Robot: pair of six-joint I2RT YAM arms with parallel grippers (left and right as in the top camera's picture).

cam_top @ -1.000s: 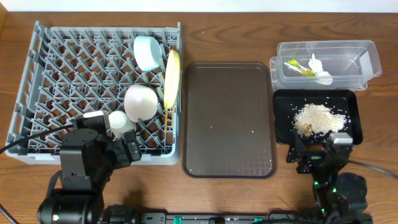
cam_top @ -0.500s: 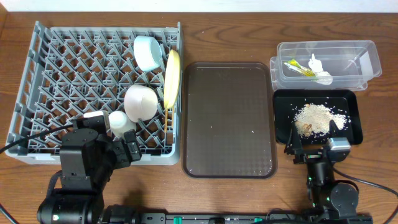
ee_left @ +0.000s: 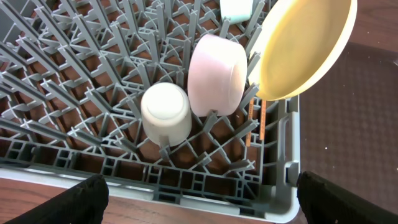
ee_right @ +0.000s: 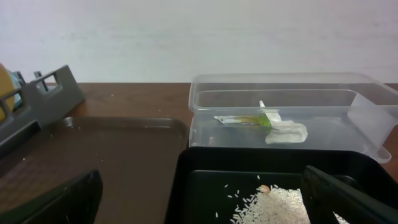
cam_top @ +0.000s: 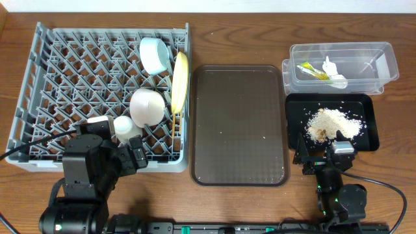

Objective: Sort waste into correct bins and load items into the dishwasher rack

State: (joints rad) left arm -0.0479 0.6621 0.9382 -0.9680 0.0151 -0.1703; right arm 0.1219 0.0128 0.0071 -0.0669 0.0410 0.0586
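Observation:
The grey dishwasher rack (cam_top: 65,78) holds the light-blue bowl (cam_top: 155,54), the yellow plate (cam_top: 179,81) on edge, the white bowl (cam_top: 147,106) and the white cup (cam_top: 123,125). In the left wrist view, the wooden chopsticks (ee_left: 262,124) stand under the plate (ee_left: 305,50). The clear tub (cam_top: 383,65) holds the green-and-yellow wrapper (cam_top: 311,71) and white scraps (cam_top: 333,68). The black tray (cam_top: 367,110) holds rice crumbs (cam_top: 331,123). My left gripper (ee_left: 199,205) is open and empty over the rack's front edge. My right gripper (ee_right: 205,199) is open and empty at the black tray's front edge.
A brown serving tray (cam_top: 238,123) lies between the rack and the bins, with a few stray grains on it. The tub and black tray sit one behind the other at the right. Both arm bases stand at the table's front edge.
My right arm has come down a little and slightly left, staying at the black tray's front edge. The left arm and all objects have stayed put.

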